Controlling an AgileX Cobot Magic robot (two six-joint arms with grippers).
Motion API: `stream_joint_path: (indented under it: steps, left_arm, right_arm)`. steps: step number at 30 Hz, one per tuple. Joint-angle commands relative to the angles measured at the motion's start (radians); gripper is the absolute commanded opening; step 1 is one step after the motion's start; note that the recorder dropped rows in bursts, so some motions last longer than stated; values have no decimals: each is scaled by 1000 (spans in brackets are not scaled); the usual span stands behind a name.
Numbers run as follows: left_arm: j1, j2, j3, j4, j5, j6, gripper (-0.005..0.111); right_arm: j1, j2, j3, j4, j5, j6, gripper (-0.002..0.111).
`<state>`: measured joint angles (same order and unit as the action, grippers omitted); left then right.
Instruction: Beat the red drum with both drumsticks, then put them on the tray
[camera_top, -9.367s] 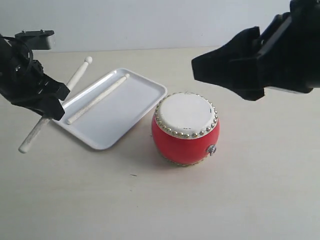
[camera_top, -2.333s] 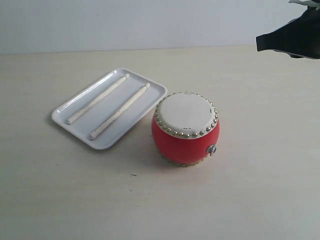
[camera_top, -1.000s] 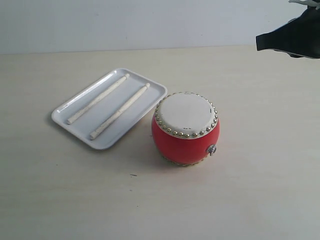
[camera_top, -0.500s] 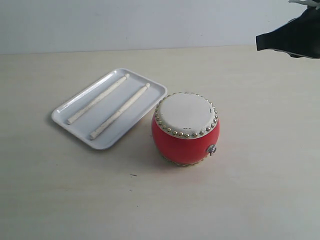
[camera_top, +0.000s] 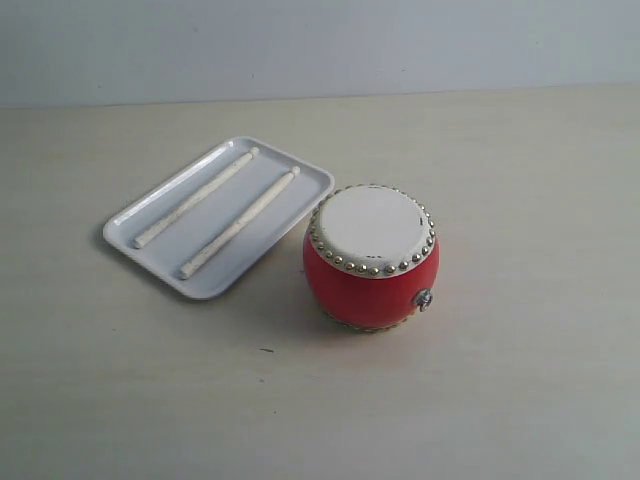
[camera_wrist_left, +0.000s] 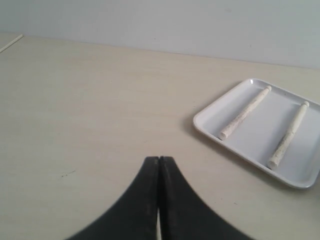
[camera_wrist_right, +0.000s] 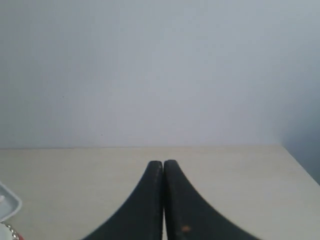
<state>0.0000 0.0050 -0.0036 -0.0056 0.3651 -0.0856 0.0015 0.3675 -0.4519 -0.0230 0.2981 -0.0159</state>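
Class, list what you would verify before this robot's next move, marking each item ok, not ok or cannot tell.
1. Far drumstick lies inside the tray: ok.
2. Near drumstick lies inside the tray, apart from the other: ok.
3. Red drum stands upright beside the tray: ok.
4. Left gripper shut and empty: ok.
5. Right gripper shut and empty: ok.
6. Red drum already beaten: cannot tell.

I work over a pale beige desk (camera_top: 120, 400), matte, with a faint grain and a few dark specks. Behind its far edge rises a plain, light grey-blue wall (camera_top: 320, 45). The light is soft and even, leaving only weak, blurred shadows on the desk. In my right wrist view, the desk's side edge meets a darker grey-blue area.
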Motion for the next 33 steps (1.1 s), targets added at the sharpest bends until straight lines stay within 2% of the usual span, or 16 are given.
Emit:
stream_joint_path:
  steps: [1,9,21,33]
  left_arm:
    - [0,-5,4,-9,-8,0,0]
    - [0,-5,4,-9,-8,0,0]
    - [0,-5,4,-9,-8,0,0]
    - [0,-5,4,-9,-8,0,0]
  right_arm:
    - [-60,-173,173,-43,-27,-1,0]
    - [-83,-311,302,-35,-19,16,0]
    - [-83,-355,450,-28,-4,71,0]
    - [-83,-368,452,-28,1,71,0]
